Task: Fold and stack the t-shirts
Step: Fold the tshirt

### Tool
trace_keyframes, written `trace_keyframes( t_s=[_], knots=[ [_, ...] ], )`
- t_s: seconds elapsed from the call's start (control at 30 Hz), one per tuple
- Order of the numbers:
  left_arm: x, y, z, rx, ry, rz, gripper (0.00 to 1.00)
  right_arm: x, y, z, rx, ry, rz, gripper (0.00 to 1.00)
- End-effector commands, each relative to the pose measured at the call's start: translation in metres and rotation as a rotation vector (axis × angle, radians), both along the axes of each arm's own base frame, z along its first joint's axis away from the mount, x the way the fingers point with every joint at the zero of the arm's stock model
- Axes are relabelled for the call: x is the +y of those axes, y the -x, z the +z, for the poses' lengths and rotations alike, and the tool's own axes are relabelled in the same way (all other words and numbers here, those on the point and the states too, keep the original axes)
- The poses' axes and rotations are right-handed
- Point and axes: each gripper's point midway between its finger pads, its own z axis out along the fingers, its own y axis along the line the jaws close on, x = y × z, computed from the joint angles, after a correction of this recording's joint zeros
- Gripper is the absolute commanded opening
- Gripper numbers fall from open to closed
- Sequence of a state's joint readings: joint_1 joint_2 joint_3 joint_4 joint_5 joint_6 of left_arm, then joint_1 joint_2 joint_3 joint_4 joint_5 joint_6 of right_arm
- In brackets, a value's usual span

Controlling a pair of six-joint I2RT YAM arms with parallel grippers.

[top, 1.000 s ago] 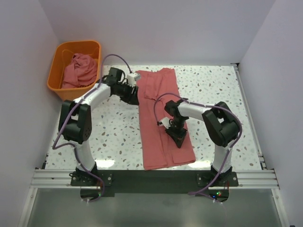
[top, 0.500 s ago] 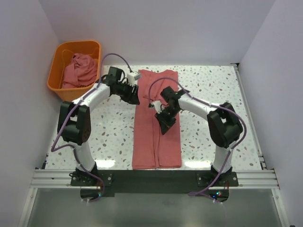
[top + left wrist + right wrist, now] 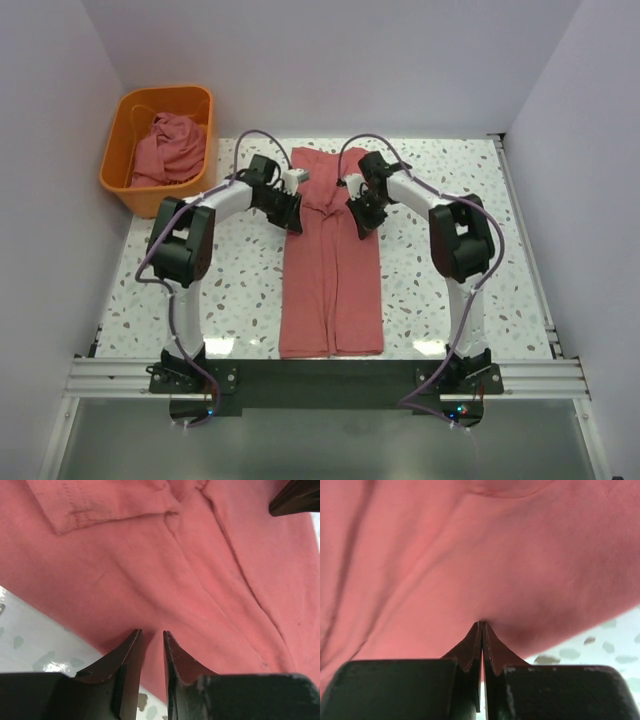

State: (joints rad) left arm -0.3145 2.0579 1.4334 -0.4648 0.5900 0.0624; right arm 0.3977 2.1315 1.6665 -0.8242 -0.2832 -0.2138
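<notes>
Only the wrist views show the right hand (image 3: 482, 624) shut and empty over the t-shirt (image 3: 470, 555), the left hand (image 3: 151, 632) ajar.

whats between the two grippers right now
In the top external view, only the upper part of the flat dusty red-pink cloth t-shirt lies between the left gripper and the right gripper, which sit at its opposite side edges.

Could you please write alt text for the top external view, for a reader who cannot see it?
A red-pink shirt folded into a long strip lies down the middle of a speckled table, the left gripper and right gripper at its two long edges near the far end. An orange basket at the far left corner holds a crumpled shirt.
</notes>
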Motion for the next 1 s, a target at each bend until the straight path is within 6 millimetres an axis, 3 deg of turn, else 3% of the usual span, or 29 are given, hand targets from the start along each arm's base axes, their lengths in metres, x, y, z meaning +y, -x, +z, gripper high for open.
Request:
trace_keyframes(
  t_s=[0.0,0.13,0.3,0.63,0.73,0.83,0.93,0.97],
  knots=[
    [-0.003,-0.029,0.000,-0.061,-0.011,0.040,0.27,-0.013,-0.034,-0.011,-0.077,0.082,-0.067,0.00],
    [0.001,-0.038,-0.021,-0.038,-0.053,0.053,0.24,-0.024,-0.054,-0.024,-0.088,0.117,-0.120,0.00],
    [0.004,-0.059,-0.025,-0.060,-0.069,0.084,0.23,-0.028,-0.079,-0.032,-0.111,0.124,-0.149,0.00],
    [0.020,-0.092,-0.034,-0.070,-0.102,0.146,0.23,-0.015,-0.094,-0.039,-0.093,0.083,-0.185,0.00],
    [0.026,-0.100,-0.030,-0.068,-0.091,0.163,0.23,-0.012,-0.098,-0.036,-0.098,0.068,-0.197,0.01],
    [0.025,-0.101,-0.021,-0.080,-0.065,0.147,0.30,-0.008,-0.104,-0.028,-0.111,0.052,-0.203,0.03],
    [0.013,-0.096,0.004,-0.099,0.016,0.098,0.40,-0.004,-0.113,-0.006,-0.153,0.025,-0.200,0.11],
    [0.009,-0.092,0.011,-0.105,0.038,0.085,0.42,-0.001,-0.115,0.011,-0.179,-0.004,-0.187,0.13]
  ],
)
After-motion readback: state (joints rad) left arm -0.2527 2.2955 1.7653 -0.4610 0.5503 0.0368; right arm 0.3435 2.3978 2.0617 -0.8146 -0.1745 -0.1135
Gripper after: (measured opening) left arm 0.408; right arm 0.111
